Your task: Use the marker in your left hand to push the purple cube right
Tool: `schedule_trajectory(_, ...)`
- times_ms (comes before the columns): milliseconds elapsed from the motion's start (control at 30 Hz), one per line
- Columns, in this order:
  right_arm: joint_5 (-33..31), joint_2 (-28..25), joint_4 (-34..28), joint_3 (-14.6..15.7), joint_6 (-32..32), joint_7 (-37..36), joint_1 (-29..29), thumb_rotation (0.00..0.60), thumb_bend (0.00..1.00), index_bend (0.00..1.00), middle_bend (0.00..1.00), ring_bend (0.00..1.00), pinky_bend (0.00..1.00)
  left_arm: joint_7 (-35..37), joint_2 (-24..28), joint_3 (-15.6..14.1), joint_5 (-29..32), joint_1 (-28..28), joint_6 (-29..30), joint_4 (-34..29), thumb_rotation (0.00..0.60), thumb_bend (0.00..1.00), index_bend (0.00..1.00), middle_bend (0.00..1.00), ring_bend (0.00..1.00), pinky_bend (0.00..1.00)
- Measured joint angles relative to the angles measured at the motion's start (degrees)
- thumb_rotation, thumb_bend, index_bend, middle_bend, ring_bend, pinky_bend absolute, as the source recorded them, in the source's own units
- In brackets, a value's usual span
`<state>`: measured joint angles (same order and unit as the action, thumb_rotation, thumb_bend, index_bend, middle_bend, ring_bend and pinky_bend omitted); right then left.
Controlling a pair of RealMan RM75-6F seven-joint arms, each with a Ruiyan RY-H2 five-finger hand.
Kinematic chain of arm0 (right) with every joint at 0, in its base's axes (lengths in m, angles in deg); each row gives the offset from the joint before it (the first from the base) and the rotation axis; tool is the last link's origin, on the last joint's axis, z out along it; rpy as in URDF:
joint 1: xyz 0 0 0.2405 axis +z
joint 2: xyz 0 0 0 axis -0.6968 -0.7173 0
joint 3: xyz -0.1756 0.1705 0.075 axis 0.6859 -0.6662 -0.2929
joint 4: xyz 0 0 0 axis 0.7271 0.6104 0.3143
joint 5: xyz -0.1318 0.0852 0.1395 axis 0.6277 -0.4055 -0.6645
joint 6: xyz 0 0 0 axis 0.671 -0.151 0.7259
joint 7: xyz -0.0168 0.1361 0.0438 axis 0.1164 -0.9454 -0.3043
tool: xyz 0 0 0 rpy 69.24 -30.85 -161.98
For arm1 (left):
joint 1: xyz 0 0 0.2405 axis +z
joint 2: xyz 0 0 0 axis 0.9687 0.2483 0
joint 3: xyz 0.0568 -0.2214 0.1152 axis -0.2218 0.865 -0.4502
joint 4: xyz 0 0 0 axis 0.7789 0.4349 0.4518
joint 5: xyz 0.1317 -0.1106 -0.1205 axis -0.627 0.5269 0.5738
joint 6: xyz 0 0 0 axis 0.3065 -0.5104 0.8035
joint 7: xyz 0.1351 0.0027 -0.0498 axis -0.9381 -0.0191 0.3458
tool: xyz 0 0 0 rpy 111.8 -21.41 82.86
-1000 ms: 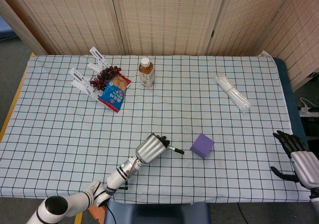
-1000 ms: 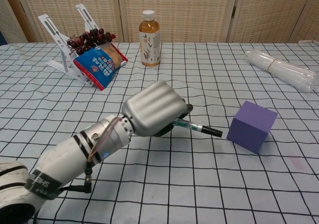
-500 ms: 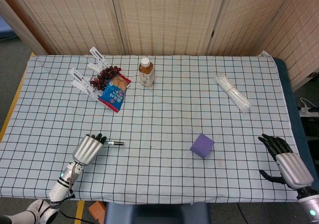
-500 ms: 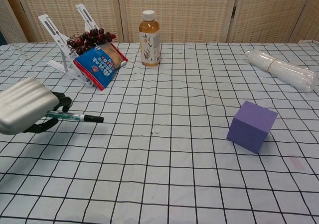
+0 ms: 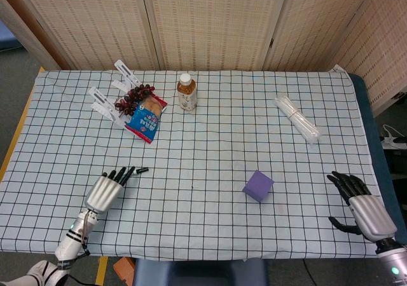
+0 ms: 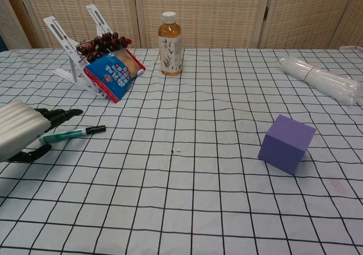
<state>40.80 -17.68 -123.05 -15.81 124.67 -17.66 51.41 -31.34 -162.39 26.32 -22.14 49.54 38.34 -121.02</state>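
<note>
The purple cube (image 5: 258,185) (image 6: 286,143) sits on the checked cloth, right of centre and near the front. My left hand (image 5: 108,187) (image 6: 22,136) is far off at the front left, with its fingers stretched out and apart. The green marker (image 5: 137,170) (image 6: 74,133) with a black cap lies in the gap between those fingers and the thumb, its tip pointing right. No finger visibly presses on it. My right hand (image 5: 359,203) hovers at the table's front right corner with its fingers spread, holding nothing.
At the back left a white stand (image 5: 105,105) (image 6: 62,37) holds grapes and a blue snack bag (image 5: 145,117) (image 6: 113,71). A tea bottle (image 5: 186,92) (image 6: 171,42) stands at back centre. A clear plastic roll (image 5: 297,119) (image 6: 320,79) lies at back right.
My left hand pulled away from the cube to the front left with the marker, then straightened its fingers off the marker. The cube stayed put. The right hand shifted slightly inward.
</note>
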Motion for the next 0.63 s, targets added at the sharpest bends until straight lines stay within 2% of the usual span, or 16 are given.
schedule_trajectory(100, -0.17, 0.0, 0.03, -0.07, 0.38, 0.1, -0.18, 0.6, 0.17, 0.0, 0.0, 0.0, 0.0, -0.03, 1.39, 0.25, -0.09, 0.73, 1.19, -3.1, 0.6, 0.4, 0.0, 0.08, 0.18, 0.47)
schedule_trajectory(300, -0.08, 0.39, 0.25, -0.36, 1.89, 0.47, -0.64, 0.6, 0.17, 0.0, 0.0, 0.0, 0.0, 3.08, 7.94, -0.01, -0.55, 4.3, 6.79, -14.86, 0.6, 0.39, 0.0, 0.06, 0.05, 0.26)
schedule_trajectory(400, 0.13, 1.16, 0.73, -0.74, 3.55, 1.08, -1.09, 0.6, 0.17, 0.0, 0.0, 0.0, 0.0, 8.64, 12.52, -0.78, -0.83, 7.56, 11.37, -21.46, 0.6, 0.38, 0.0, 0.05, 0.0, 0.17)
schedule_trajectory(533, 0.73, 2.37, 1.27, -1.16, 6.25, 2.4, -1.99, 0.6, 0.17, 0.0, 0.0, 0.0, 0.0, 19.55, 18.59, -2.34, -0.71, 12.77, 15.8, -25.85, 0.6, 0.37, 0.0, 0.01, 0.0, 0.12)
schedule_trajectory(633, 1.47, 3.21, 1.49, -1.24, 7.67, 3.98, -2.67, 0.6, 0.17, 0.0, 0.0, 0.0, 0.0, 24.25, 23.18, -3.19, -0.58, 15.21, 16.77, -29.08, 0.6, 0.37, 0.0, 0.0, 0.0, 0.12)
